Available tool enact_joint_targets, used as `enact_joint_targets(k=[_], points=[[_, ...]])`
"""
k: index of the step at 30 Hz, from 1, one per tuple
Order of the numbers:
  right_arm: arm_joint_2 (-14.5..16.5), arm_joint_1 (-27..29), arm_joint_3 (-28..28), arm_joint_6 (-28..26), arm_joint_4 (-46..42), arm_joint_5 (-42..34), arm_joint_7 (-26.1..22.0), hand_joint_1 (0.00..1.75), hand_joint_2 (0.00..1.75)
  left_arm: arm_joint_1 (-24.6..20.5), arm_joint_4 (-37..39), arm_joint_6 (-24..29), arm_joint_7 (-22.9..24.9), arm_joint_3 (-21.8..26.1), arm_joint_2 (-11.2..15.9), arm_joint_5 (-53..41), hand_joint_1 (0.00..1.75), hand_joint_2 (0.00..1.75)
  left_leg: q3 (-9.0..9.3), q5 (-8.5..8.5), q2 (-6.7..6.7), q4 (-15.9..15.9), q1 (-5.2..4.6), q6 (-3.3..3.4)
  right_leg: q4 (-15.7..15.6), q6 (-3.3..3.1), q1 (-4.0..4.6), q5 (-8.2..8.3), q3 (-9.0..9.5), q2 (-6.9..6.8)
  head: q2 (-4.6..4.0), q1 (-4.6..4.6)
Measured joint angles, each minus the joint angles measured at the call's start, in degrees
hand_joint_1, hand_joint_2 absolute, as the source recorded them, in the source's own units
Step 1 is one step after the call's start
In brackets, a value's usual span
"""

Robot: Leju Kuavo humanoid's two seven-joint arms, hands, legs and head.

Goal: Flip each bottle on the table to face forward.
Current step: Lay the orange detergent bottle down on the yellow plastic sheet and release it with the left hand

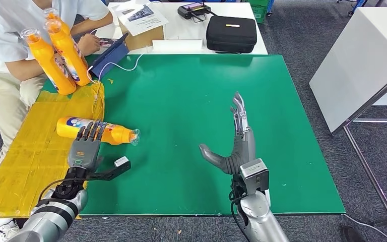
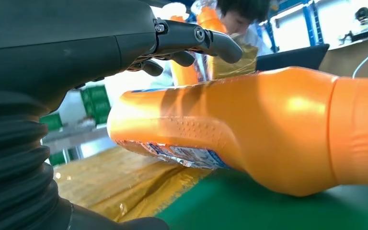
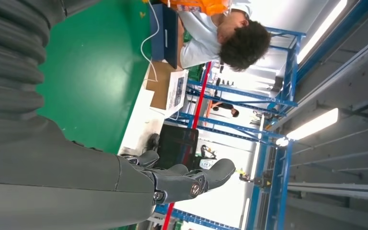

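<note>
An orange bottle [image 1: 116, 134] lies on its side at the left edge of the green mat [image 1: 191, 96], its mouth pointing right and its base over the yellow sheet [image 1: 27, 156]. My left hand [image 1: 84, 148] reaches over it, fingers stretched across its top and thumb held apart on the near side. In the left wrist view the fingers [image 2: 191, 38] hover just above the bottle [image 2: 268, 124], label turned down toward the mat. My right hand [image 1: 237, 143] stands open on edge above the mat's middle right, holding nothing; its fingers [image 3: 187, 182] are spread.
A seated person [image 1: 10, 45] at the far left is behind two upright orange bottles [image 1: 60, 55]. Behind the mat sit a tablet [image 1: 112, 55], a cardboard box [image 1: 141, 31] and a black case [image 1: 231, 33]. A white table [image 1: 363, 55] stands to the right.
</note>
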Motion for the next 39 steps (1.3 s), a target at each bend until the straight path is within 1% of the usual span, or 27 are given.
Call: enact_joint_targets(k=[1, 3, 6, 9, 11, 12, 13, 14, 15, 17, 20, 22, 24, 26, 29, 31, 34, 39], points=[[0.0, 0.1, 0.0, -0.2, 0.0, 0.1, 0.1, 0.00, 1.75, 0.6, -1.0, 0.0, -1.5, 1.5, -0.5, 0.0, 0.00, 1.75, 0.00, 0.00, 0.01, 0.0, 0.00, 0.00, 0.0, 0.00, -0.01, 0.00, -0.02, 0.00, 0.00, 0.00], [-0.1, 0.6, 0.0, -0.8, 0.0, 0.7, 0.2, 0.00, 1.75, 2.6, -4.4, 0.0, -6.6, 5.7, -2.3, 0.4, 0.00, 1.75, -0.01, 0.00, 0.01, 0.0, -0.01, 0.00, 0.0, 0.00, -0.02, 0.00, -0.06, 0.00, 0.00, -0.01], [-0.4, 1.6, 0.0, -2.0, 0.0, 1.7, 0.3, 0.00, 1.75, 5.4, -11.6, 0.0, -16.6, 13.5, -6.1, 1.9, 0.00, 1.75, -0.09, -0.01, -0.09, 0.0, -0.04, 0.01, 0.0, 0.01, -0.05, -0.01, -0.09, -0.03, 0.00, 0.02], [-0.7, 2.5, 0.0, -3.1, -0.1, 2.8, 0.4, 0.00, 1.75, 6.9, -16.7, 0.0, -22.9, 19.3, -9.9, 4.0, 0.00, 1.75, -0.11, -0.04, -0.07, 0.0, -0.05, 0.01, 0.0, 0.03, -0.05, 0.01, -0.13, -0.02, 0.00, -0.01], [-0.9, 3.8, -0.1, -4.6, -0.5, 5.0, 0.3, 0.00, 1.75, 8.0, -19.9, 0.0, -30.6, 23.2, -13.0, 9.9, 0.00, 1.75, -0.11, -0.05, -0.07, 0.0, -0.06, 0.01, 0.0, 0.04, -0.05, 0.01, -0.13, -0.03, 0.00, -0.02], [-1.1, 4.6, -0.1, -5.7, -0.9, 6.9, 0.4, 0.00, 1.75, 8.9, -21.7, 0.0, -35.0, 24.6, -14.7, 15.3, 0.00, 1.75, -0.11, -0.06, -0.11, 0.0, -0.06, 0.01, 0.0, 0.05, -0.05, -0.01, -0.11, -0.05, 0.00, -0.02], [-1.2, 5.6, -0.2, -6.9, -1.4, 9.0, 0.4, 0.00, 1.75, 10.2, -23.7, 0.0, -38.2, 25.3, -16.2, 21.1, 0.00, 1.75, -0.11, -0.07, -0.13, 0.0, -0.06, 0.00, 0.0, 0.08, -0.05, -0.04, -0.09, -0.06, 0.00, -0.01], [-1.4, 6.5, -0.3, -8.0, -1.9, 10.9, 0.5, 0.00, 1.75, 11.7, -25.6, 0.0, -39.8, 25.1, -17.5, 26.4, 0.00, 1.75, -0.12, -0.09, -0.15, 0.0, -0.06, 0.00, 0.0, 0.11, -0.05, -0.06, -0.09, -0.06, 0.00, -0.01], [-1.5, 7.4, -0.4, -8.8, -2.4, 12.3, 0.6, 0.00, 1.75, 13.2, -27.4, 0.0, -40.3, 24.3, -18.5, 30.2, 0.00, 1.75, -0.13, -0.11, -0.15, 0.0, -0.06, 0.00, 0.0, 0.13, -0.05, -0.09, -0.09, -0.06, 0.00, 0.00], [-1.7, 8.9, -0.7, -9.3, -3.3, 13.7, 1.0, 0.00, 1.75, 16.0, -30.6, -0.6, -39.6, 22.6, -19.6, 34.4, 0.00, 1.75, -0.14, -0.17, -0.14, 0.0, -0.05, -0.02, 0.0, 0.14, -0.05, -0.13, -0.10, -0.05, 0.00, 0.00], [-1.9, 11.2, -1.8, -8.2, -4.6, 14.5, 1.9, 0.00, 1.75, 20.4, -36.1, -4.0, -37.3, 17.8, -19.3, 42.5, 0.00, 1.75, -0.14, -0.23, -0.14, 0.0, -0.04, -0.04, 0.0, 0.11, -0.04, -0.18, -0.10, -0.05, 0.00, -0.02], [-1.9, 12.8, -2.9, -6.8, -5.1, 14.6, 2.4, 0.00, 1.75, 23.6, -40.6, -9.6, -35.5, 13.7, -18.6, 50.0, 0.00, 1.75, -0.14, -0.24, -0.15, 0.0, -0.04, -0.04, 0.0, 0.07, -0.03, -0.22, -0.10, -0.06, 0.00, -0.02], [-1.9, 14.2, -3.9, -5.0, -5.5, 14.6, 2.7, 0.00, 1.75, 26.5, -44.7, -17.1, -34.0, 10.2, -17.8, 56.6, 0.00, 1.75, -0.14, -0.25, -0.16, 0.0, -0.04, -0.05, 0.0, 0.05, -0.03, -0.24, -0.10, -0.06, 0.00, -0.02], [-1.9, 15.2, -4.6, -3.4, -5.7, 14.4, 2.8, 0.00, 1.75, 28.7, -48.0, -23.1, -32.8, 7.2, -16.9, 60.5, 0.00, 1.75, -0.14, -0.27, -0.16, 0.0, -0.04, -0.06, 0.0, 0.05, -0.04, -0.25, -0.09, -0.06, 0.00, -0.01], [-1.8, 16.2, -5.3, -1.7, -5.8, 13.6, 2.8, 0.00, 1.75, 30.6, -50.9, -30.1, -31.1, 4.1, -15.9, 65.0, 0.00, 1.75, -0.13, -0.28, -0.16, 0.0, -0.04, -0.06, -0.1, 0.04, -0.04, -0.25, -0.08, -0.06, 0.00, -0.01], [-1.7, 16.5, -5.8, -0.9, -5.8, 12.9, 2.9, 0.00, 1.75, 31.3, -51.5, -33.6, -30.3, 2.8, -15.4, 67.9, 0.00, 1.75, -0.12, -0.28, -0.16, 0.0, -0.04, -0.06, -0.1, 0.04, -0.04, -0.25, -0.07, -0.06, 0.00, -0.01], [-1.4, 16.8, -6.2, 0.0, -5.8, 12.0, 3.0, 0.00, 1.75, 31.6, -51.6, -35.6, -29.7, 2.0, -15.0, 70.1, 0.00, 1.75, -0.10, -0.28, -0.16, 0.0, -0.04, -0.06, -0.1, 0.04, -0.04, -0.24, -0.06, -0.05, 0.00, -0.02], [-1.1, 16.8, -6.4, 0.7, -5.7, 11.5, 3.0, 0.00, 1.75, 31.8, -51.6, -37.0, -29.4, 1.7, -14.6, 71.7, 0.00, 1.75, -0.09, -0.27, -0.16, 0.0, -0.03, -0.06, 0.0, 0.04, -0.03, -0.24, -0.05, -0.06, 0.00, -0.02]])
